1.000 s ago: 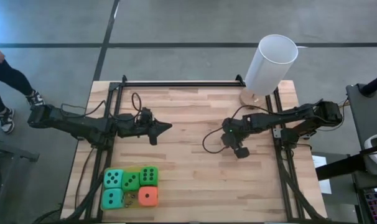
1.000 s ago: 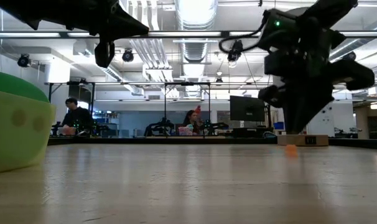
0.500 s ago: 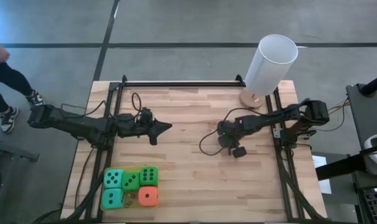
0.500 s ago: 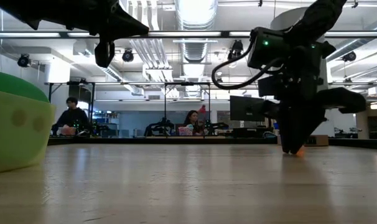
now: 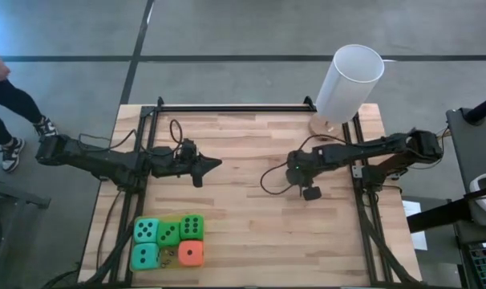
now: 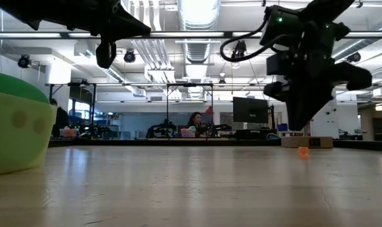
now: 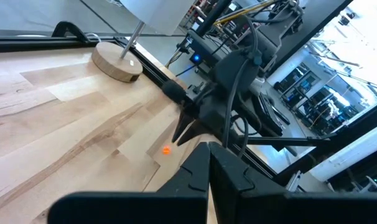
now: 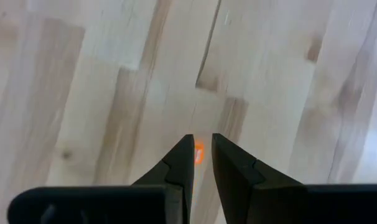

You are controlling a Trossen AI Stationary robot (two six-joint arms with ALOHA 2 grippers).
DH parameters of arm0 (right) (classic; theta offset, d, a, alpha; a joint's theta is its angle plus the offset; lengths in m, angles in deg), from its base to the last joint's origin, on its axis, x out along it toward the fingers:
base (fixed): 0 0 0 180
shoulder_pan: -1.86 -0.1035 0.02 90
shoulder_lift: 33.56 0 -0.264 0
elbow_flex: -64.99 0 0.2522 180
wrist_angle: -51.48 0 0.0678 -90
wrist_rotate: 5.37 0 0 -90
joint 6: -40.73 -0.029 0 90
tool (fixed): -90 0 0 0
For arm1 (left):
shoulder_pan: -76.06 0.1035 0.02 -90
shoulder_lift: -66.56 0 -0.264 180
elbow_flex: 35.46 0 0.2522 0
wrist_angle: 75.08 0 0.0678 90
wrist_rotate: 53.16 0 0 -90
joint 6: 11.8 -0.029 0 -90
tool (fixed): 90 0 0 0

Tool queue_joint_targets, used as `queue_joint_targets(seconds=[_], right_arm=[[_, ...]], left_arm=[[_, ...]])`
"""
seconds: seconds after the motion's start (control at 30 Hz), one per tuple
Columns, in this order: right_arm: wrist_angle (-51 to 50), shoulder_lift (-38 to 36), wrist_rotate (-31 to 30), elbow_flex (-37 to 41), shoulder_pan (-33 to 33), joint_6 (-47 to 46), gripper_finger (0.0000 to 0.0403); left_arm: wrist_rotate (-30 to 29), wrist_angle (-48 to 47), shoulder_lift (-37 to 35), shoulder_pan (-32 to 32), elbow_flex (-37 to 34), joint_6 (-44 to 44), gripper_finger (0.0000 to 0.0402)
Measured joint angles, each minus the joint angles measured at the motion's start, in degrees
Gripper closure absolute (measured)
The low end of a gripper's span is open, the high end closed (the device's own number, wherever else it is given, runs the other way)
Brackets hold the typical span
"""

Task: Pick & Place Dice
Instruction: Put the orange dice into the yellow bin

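Observation:
Five dice lie bunched at the table's near left: teal [image 5: 146,230], green [image 5: 168,234], green [image 5: 192,225], teal [image 5: 144,257] and orange-red [image 5: 190,254]. No gripper is near them. My left gripper [image 5: 217,164] hovers shut over the table's left middle, its tips together [image 7: 208,149]. My right gripper [image 5: 293,175] points steeply down over the right middle. Its fingers stand a narrow gap apart [image 8: 203,155]. It hangs [image 6: 298,123] clear above a tiny orange bit [image 6: 303,151] lying on the wood, which shows through the gap [image 8: 199,151].
A tall white cylinder [image 5: 349,83] stands tilted on a round wooden base [image 5: 323,124] at the far right corner. Black frame rails [image 5: 227,107] run along the far edge and both sides. People sit at desks beyond the table [image 6: 194,123].
My right gripper dipped toward the table's left until its tips reached the wood at the orange bit. It then rose and drew back toward the right. The bit stays on the table. The left arm and the dice kept still.

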Motion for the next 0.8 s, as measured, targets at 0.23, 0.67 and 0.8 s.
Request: queue_joint_targets(seconds=[0.23,0.67,0.8], right_arm=[[-7.0,-1.3,-0.7,0.1,0.0,-3.9,0.036],[-5.6,-1.2,-3.5,-1.6,0.3,-5.0,0.0352],[-6.0,-1.2,-3.5,-1.7,0.3,-5.1,0.0331]], left_arm=[[0.0,0.0,0.0,0.0,0.0,0.0,0.0396],[0.0,0.0,0.0,0.0,0.0,0.0,0.0396],[0.0,0.0,0.0,0.0,0.0,0.0,0.0396]])
